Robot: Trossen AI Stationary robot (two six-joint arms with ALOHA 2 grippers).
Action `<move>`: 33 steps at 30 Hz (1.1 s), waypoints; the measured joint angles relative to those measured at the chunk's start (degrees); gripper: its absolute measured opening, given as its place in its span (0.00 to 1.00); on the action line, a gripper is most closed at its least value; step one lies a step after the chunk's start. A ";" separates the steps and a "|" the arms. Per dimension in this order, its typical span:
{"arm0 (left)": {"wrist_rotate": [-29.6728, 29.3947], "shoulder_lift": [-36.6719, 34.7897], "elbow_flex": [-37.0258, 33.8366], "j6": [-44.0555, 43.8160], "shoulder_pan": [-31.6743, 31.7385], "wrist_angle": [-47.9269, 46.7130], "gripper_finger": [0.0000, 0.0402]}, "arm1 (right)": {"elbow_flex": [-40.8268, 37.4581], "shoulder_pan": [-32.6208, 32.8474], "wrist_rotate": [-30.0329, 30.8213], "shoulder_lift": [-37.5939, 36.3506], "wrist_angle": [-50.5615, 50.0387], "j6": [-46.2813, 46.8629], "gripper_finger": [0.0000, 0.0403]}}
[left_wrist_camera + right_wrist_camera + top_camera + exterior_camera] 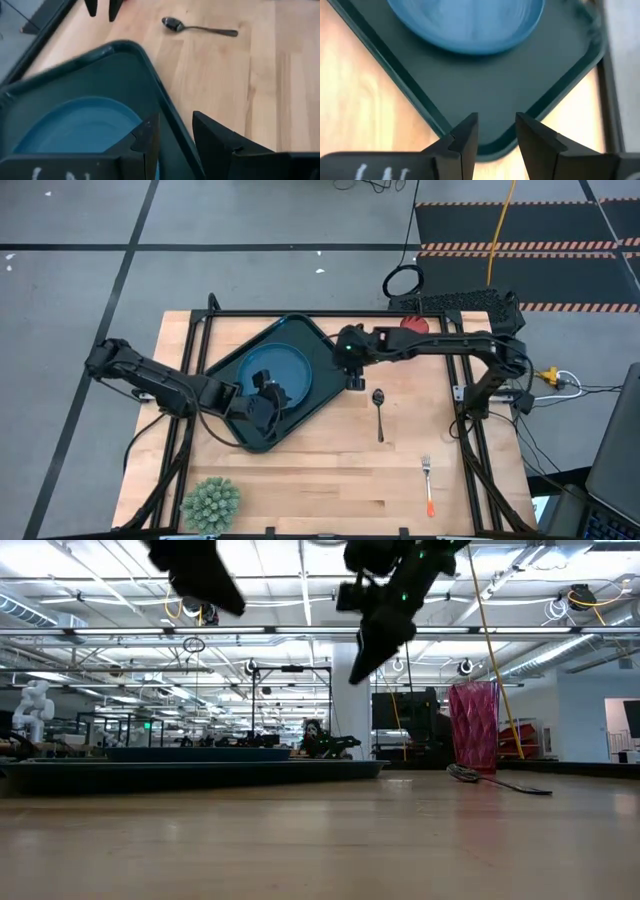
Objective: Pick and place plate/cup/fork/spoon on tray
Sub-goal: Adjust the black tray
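Note:
The blue plate [278, 363] lies flat in the dark tray [305, 330], which rests askew on the table's left half. The dark spoon [379, 412] lies on the wood right of the tray. The orange-handled fork [428, 485] lies near the front right. The red cup [473, 725] stands upright at the back, partly under my right arm in the high view. My left gripper [175, 137] is open above the plate's near right part. My right gripper [495, 132] is open above the tray's right corner [490, 145]. In the low view both hang well above the table.
A small green potted plant [210, 502] stands at the front left corner. A black metal frame [300, 313] runs along the table's back and sides. Bare wood [330, 470] lies between the tray and the fork.

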 joint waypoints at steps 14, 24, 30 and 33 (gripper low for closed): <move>0.02 -0.38 -4.76 -7.07 -3.17 1.41 0.30 | -1.11 -0.95 -3.17 7.15 -3.75 -1.65 0.31; 0.09 -0.36 -4.76 -10.48 -5.58 0.27 0.30 | -5.37 1.93 -3.06 7.19 -3.24 -3.27 0.31; 0.03 -0.36 -4.76 -10.45 -5.74 0.27 0.30 | -8.23 3.01 -3.06 7.19 1.20 -2.61 0.31; -0.48 -0.36 -4.76 -10.45 -5.71 0.27 0.30 | -8.41 3.07 -3.02 7.19 3.26 -2.55 0.31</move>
